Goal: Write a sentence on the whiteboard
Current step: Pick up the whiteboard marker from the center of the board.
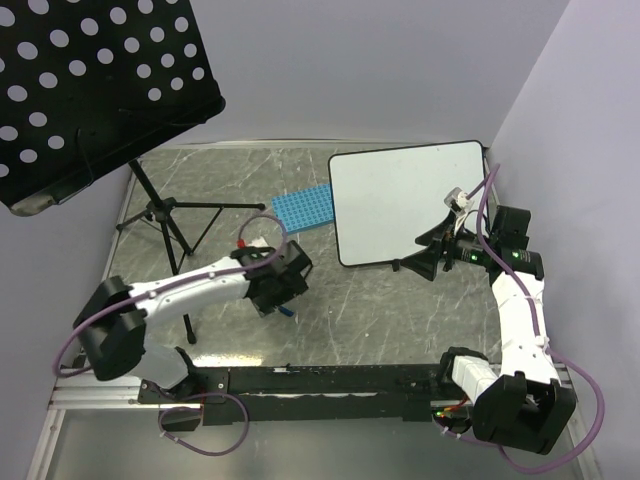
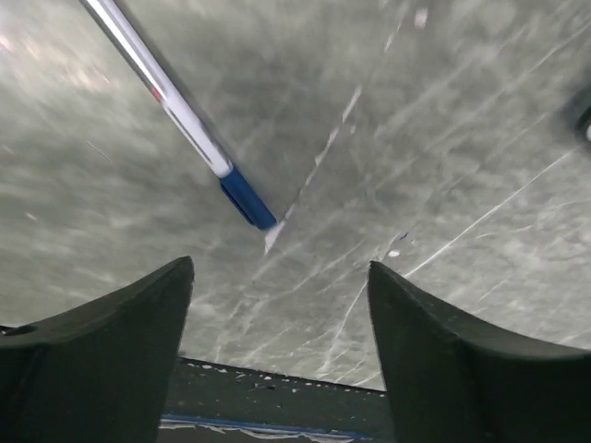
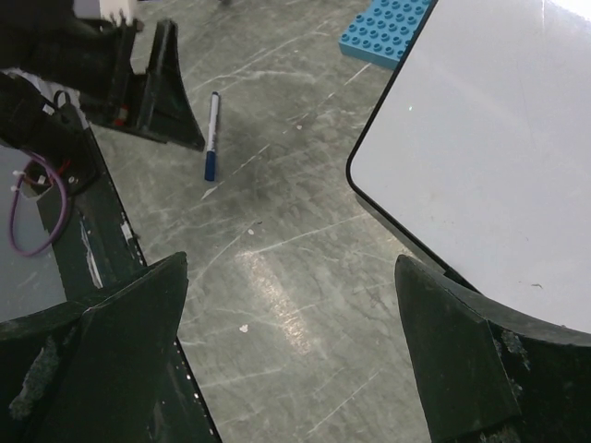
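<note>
The left jaws stand wide apart and empty, low over the bench (image 2: 443, 138); a blue-ended marker (image 2: 185, 120) lies flat just beyond them at 11 o'clock; the right jaws gape as wide, holding nothing, beside the 5 o'clock corner of the whiteboard (image 1: 410, 200); the whiteboard sits at 1 o'clock on the bench, a blue gridded rack (image 1: 302, 208) just beside its 9 o'clock edge; a perforated music stand (image 1: 100, 90) looms at 10 o'clock.

marker (image 2: 180, 111), whiteboard (image 3: 489, 138) cut off (picture edges)
</note>
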You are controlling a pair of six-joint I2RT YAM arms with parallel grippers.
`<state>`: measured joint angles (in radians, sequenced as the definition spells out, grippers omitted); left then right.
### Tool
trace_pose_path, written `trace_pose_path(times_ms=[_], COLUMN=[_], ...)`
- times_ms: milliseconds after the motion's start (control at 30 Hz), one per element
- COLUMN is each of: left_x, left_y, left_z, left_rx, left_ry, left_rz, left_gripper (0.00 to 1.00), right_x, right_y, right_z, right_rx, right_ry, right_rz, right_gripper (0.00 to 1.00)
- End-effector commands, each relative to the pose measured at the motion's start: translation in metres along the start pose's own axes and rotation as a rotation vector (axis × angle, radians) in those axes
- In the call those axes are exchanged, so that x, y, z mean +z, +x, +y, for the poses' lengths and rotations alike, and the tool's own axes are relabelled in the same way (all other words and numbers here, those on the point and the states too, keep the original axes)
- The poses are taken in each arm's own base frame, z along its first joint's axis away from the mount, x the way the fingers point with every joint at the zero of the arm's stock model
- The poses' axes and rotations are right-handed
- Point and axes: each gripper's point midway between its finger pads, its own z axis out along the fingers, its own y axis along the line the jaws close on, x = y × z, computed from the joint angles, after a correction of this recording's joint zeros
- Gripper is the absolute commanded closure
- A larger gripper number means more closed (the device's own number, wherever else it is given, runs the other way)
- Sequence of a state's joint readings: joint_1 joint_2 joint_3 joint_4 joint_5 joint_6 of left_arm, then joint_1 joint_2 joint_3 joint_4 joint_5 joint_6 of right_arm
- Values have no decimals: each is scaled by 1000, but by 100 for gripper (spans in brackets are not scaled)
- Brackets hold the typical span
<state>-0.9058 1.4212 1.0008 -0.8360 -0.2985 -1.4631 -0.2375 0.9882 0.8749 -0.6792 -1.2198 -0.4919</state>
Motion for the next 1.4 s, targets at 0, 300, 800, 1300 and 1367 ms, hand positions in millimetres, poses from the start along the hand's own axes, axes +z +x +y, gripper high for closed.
trace_pose_path(times_ms=[0,300,800,1300,1367], left_x=[9,39,65,51,45], left_y=[24,38,28,16,15], left_z=[-13,-5,26,13,0], left_rx=[-64,-42,-50,222,302], left_ry=[-37,-145,-277,-186,-124], left_rz=[11,0,-4,-45,-73], left_gripper=[26,34,56,78,86], right_x=[-1,-2,0,2,3], right_y=[-13,-14,-12,-11,-11], right_z=[11,15,12,14,16], right_rx=[-80,-91,-76,-70,-71], right_ry=[-33,-42,-41,-61,-71], right_rz=[-33,-31,-24,-19,-21], right_gripper=[0,0,0,0,0])
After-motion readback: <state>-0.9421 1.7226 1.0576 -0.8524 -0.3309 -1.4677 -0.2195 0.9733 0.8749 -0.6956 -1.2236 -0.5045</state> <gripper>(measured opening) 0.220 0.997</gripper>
